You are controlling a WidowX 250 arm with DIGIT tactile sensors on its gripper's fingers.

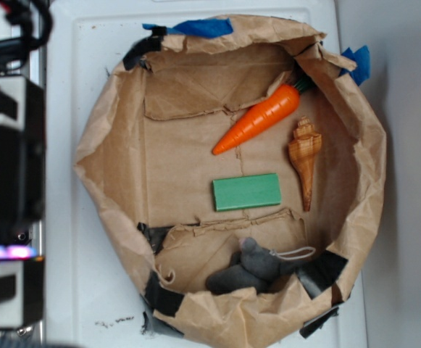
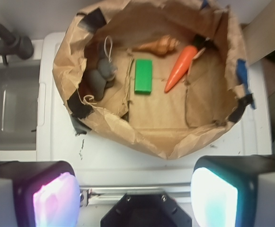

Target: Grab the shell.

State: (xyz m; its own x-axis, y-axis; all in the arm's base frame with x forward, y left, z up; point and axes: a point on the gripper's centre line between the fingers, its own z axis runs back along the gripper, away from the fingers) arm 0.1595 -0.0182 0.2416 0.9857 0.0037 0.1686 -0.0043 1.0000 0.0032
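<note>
Fingers spread wide apart, nothing between them, gripper above white table near the paper bag rim. Shell lies inside the bag, right side, just beside carrot, near green block. Grey plush apart.

Paper bag on white surface

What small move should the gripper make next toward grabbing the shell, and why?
Probably advance the gripper over the paper bag's rim toward the far wall. Its fingers stand apart, holding nothing, outside the bag, while the shell lies deep inside beside the carrot, beyond the green block. It needs to get above the shell before descending.
</note>
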